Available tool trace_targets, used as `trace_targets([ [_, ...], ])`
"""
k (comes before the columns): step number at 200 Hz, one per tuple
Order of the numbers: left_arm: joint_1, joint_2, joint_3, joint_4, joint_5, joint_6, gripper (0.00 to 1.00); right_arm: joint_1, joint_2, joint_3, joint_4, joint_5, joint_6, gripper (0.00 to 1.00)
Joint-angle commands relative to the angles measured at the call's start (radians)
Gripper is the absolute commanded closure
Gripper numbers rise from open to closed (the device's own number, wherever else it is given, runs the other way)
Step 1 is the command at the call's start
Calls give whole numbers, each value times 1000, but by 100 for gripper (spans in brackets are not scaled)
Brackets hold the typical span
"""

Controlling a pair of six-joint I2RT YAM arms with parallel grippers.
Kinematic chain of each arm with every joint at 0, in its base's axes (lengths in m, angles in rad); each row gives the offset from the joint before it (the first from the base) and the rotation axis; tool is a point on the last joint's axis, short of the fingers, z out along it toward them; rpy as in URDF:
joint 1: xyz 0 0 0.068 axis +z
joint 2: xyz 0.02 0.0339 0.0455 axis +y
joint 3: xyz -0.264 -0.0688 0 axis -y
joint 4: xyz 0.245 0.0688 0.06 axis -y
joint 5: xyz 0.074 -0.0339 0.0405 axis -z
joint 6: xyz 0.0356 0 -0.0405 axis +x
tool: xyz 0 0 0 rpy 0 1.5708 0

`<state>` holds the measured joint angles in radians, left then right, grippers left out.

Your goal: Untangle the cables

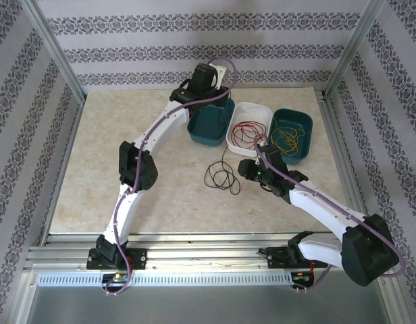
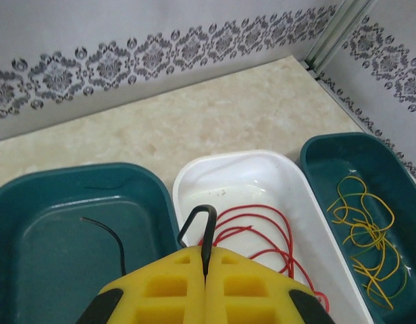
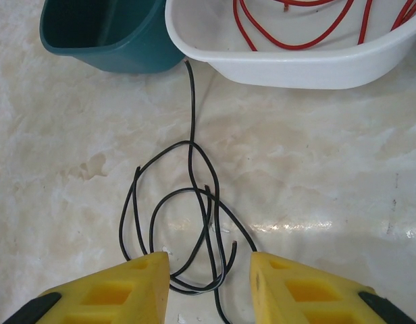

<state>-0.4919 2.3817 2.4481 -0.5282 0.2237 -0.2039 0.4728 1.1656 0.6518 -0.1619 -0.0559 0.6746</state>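
- Marbled beige table (image 1: 127, 135), boxed in by patterned wallpaper (image 1: 194, 50), carried three containers in a row.
- Left gripper (image 2: 205, 260) was clamped shut on the black cable (image 3: 192, 108) above the left teal bin (image 2: 59, 236). A free end dangled into that bin.
- Right gripper (image 3: 211, 266) hung low over the table with its jaws apart on either side of the black loops, gripping nothing.
- From those loops, the left teal bin lay at 12 o'clock. The white tray (image 2: 228, 158) at 1 o'clock held the red cable (image 3: 296, 48). The right teal bin (image 2: 390, 169) at 2 o'clock held the yellow cable (image 2: 367, 236).
- Red and yellow looked sorted. The black cable's crossed loops on the table were seemingly all that was left.
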Motion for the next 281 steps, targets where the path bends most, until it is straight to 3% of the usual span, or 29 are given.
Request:
trace_targets([
  [1,4,1,-10,-6,-4,-54,100,-8,-12,-9,-7,18,-3,62],
  [44,20,-97,-240,141,-46,-98,100,-8,-7,-11,-3,16,-4,62],
  [92,79,-167,-460,330,-16,-157,100,-10,-3,-15,6,10,-2,62],
  [162,108,-61,-396,248,-38,-162,97,-10,3,-12,9,13,1,61],
  [204,107,23,-305,164,-62,-152,84,-11,2,-4,9,22,-1,56],
  [252,99,3,-325,145,-127,-111,72,-14,5,-1,7,26,2,55],
  [266,96,-20,-348,156,-140,-102,63,-16,8,-3,6,28,4,55],
  [281,93,-51,-371,166,-161,-93,43,-17,16,-3,5,27,8,54],
])
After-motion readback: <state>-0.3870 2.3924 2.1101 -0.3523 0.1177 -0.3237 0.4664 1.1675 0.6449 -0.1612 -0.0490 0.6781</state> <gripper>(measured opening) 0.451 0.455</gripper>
